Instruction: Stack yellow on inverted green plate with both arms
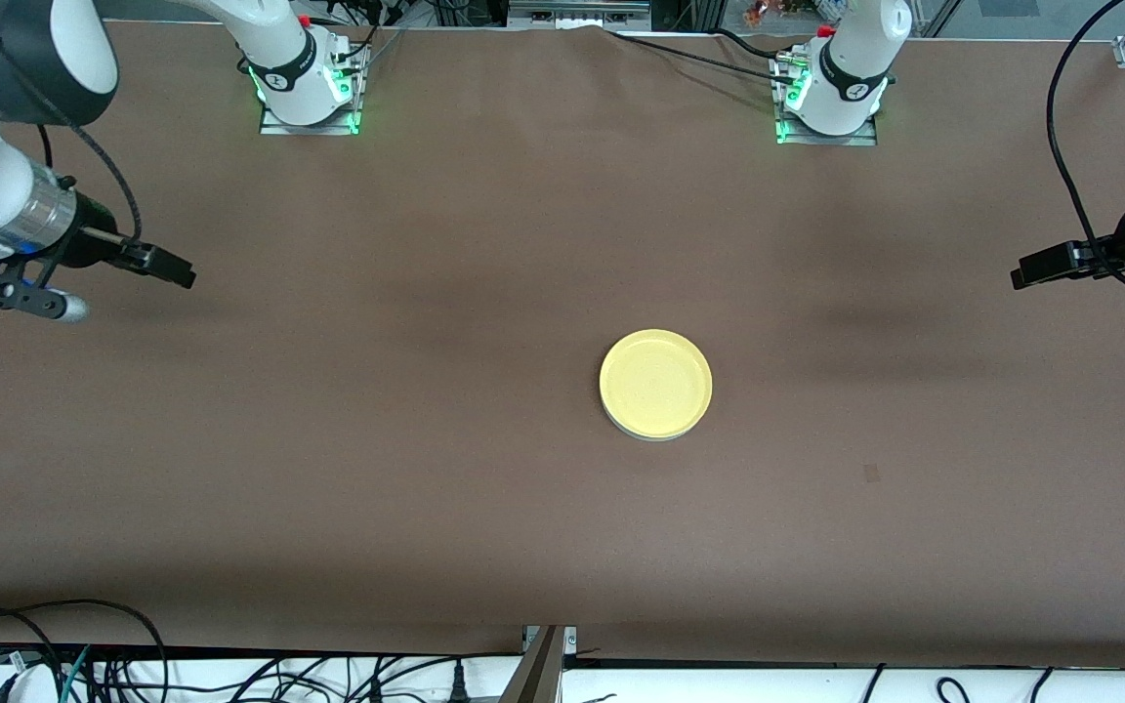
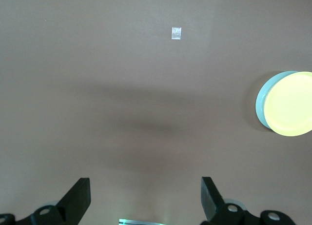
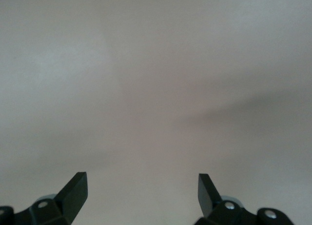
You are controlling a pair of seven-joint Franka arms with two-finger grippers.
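Observation:
The yellow plate lies rim up on the inverted green plate, near the middle of the brown table. Only a thin pale rim of the green plate shows under it. In the left wrist view the yellow plate covers the green plate except for one edge. My left gripper waits open and empty over the left arm's end of the table, well away from the stack; its jaws are wide apart over bare table. My right gripper is moving, open and empty over the right arm's end, and its wrist view shows only bare table.
A small patch of tape lies on the table, nearer to the front camera than the stack and toward the left arm's end; it also shows in the left wrist view. Cables lie along the table's front edge.

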